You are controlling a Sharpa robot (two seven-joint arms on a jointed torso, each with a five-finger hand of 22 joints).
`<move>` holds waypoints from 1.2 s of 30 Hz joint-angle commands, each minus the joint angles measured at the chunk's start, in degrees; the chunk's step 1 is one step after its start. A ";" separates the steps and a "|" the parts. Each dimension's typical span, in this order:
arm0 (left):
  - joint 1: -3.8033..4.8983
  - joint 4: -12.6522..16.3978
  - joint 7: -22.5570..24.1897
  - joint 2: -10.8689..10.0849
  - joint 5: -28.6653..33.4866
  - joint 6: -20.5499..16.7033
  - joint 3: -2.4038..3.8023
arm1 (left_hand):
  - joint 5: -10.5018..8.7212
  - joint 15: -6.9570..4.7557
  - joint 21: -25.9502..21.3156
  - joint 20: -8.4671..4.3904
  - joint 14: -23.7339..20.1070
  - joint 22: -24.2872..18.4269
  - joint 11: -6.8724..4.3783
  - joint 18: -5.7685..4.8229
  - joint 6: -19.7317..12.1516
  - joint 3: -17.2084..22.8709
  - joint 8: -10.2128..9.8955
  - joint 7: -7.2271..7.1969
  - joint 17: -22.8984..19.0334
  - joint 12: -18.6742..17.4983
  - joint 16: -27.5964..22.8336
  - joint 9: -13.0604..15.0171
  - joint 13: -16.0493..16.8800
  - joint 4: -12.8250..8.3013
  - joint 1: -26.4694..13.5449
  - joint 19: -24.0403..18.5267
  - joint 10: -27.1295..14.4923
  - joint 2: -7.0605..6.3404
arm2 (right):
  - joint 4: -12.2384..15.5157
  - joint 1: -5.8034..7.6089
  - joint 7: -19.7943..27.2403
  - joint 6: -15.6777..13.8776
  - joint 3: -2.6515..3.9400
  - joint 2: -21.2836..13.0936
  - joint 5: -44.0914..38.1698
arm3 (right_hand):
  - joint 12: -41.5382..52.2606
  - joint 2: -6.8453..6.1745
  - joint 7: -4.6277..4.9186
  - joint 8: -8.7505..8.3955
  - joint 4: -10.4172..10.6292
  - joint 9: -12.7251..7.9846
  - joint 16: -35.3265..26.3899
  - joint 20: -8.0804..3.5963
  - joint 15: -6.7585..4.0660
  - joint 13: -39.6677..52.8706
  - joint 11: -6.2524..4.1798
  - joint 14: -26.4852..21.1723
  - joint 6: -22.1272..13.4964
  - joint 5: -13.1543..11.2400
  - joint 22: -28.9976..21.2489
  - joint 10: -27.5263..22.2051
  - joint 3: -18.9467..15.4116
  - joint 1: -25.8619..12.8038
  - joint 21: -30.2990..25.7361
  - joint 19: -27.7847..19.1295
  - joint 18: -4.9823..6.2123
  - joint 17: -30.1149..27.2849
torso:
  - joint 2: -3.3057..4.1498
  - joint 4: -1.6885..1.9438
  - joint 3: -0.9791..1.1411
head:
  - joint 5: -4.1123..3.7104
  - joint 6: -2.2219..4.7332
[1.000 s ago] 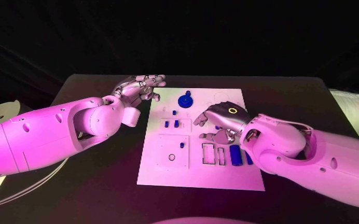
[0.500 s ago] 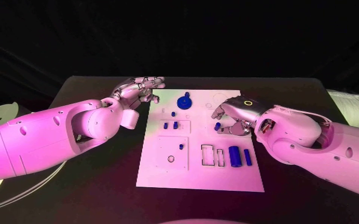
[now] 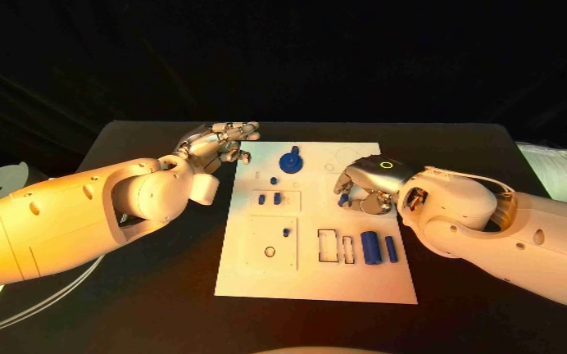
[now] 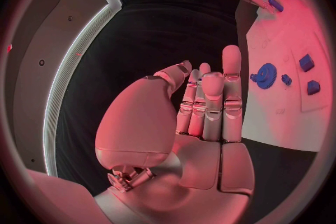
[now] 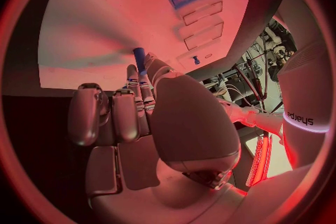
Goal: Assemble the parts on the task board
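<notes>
The right hand [image 3: 368, 185] hangs over the right-hand middle of the white rectangular task board [image 3: 310, 280], fingers curled downward. A small blue cylindrical peg [image 3: 344, 200] sits between its fingertips; in the right wrist view the same peg [image 5: 139, 58] stands out just beyond the thumb and fingers, apparently pinched there, its far end at or near the board surface. Whether that end is already in a socket cannot be told.

The left hand [image 3: 219, 141] hovers off the board's far left corner, fingers straight and close together, holding nothing [image 4: 203, 117].

Nearer the robot than the right hand lie a large blue cylinder [image 3: 371, 247] and a slimmer blue bar [image 3: 391, 247], just beside two empty rectangular recesses [image 3: 337, 245]. Beyond and to the left of the right hand sits a blue toothed gear [image 3: 291, 160], with two short blue pegs [image 3: 269, 198] standing in a small oblong panel further left.

Judgement: the step in hand is grasping the peg to pick it up off the board. Seating it afterwards calls for keeping the peg upright, centring it over its hole before any downward pressure, and holding the pinch light enough for the peg to self-align. A tilted entry risks jamming. The fingers should release only once the peg stands unaided.
</notes>
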 commanded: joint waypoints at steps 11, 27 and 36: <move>0.02 0.13 0.05 -0.04 -0.20 1.44 0.02 | 0.12 -0.08 -0.18 0.07 -0.28 -0.08 -0.15 0.63 -0.40 -0.24 0.25 -0.03 -0.02 0.20 -0.22 -0.03 0.05 -0.09 0.06 0.21 -0.40 0.22 | 0.17 -0.15 0.42 2.72 -0.03 0.45 -0.64 | -0.33 1.12 -0.59 0.86 -0.77 0.57 0.37 -1.07 -1.09 0.05 -0.84 2.77 3.68 -0.37 0.51 4.24 3.09 1.15 0.32 0.46 0.07 0.60 | -0.02 -0.06 0.01 | 0.00 -0.17; 0.01 0.01 -0.05 0.08 -0.20 1.59 0.02 | 0.12 -0.08 -0.22 0.07 -0.40 -0.11 -0.13 0.64 -0.41 -0.29 0.28 0.00 -0.39 0.33 -0.35 -0.03 0.07 -0.14 0.07 0.22 -0.47 0.25 | 3.08 -0.04 0.59 -3.70 0.47 -0.21 -1.32 | -1.52 2.26 -0.53 1.04 -2.96 1.16 1.46 -1.59 -1.67 0.18 -1.29 2.98 5.73 -0.44 2.19 7.28 6.75 2.29 1.65 1.28 -0.31 1.95 | -0.06 0.00 0.05 | 0.02 -0.33; 0.00 -0.10 -0.07 0.14 -0.20 1.70 0.02 | 0.12 -0.08 -0.22 0.07 -0.40 -0.11 -0.13 0.64 -0.41 -0.29 0.28 0.00 -0.39 0.33 -0.35 -0.03 0.07 -0.14 0.07 0.22 -0.47 0.25 | 8.81 0.81 0.51 -4.31 1.68 -0.95 -0.05 | -1.93 2.00 -0.42 0.92 -3.53 1.24 1.50 -1.64 -1.69 0.17 -1.25 2.95 5.78 -0.45 2.26 7.49 7.32 2.37 1.70 1.30 -0.32 1.97 | -0.01 -0.01 -0.04 | 0.33 -0.50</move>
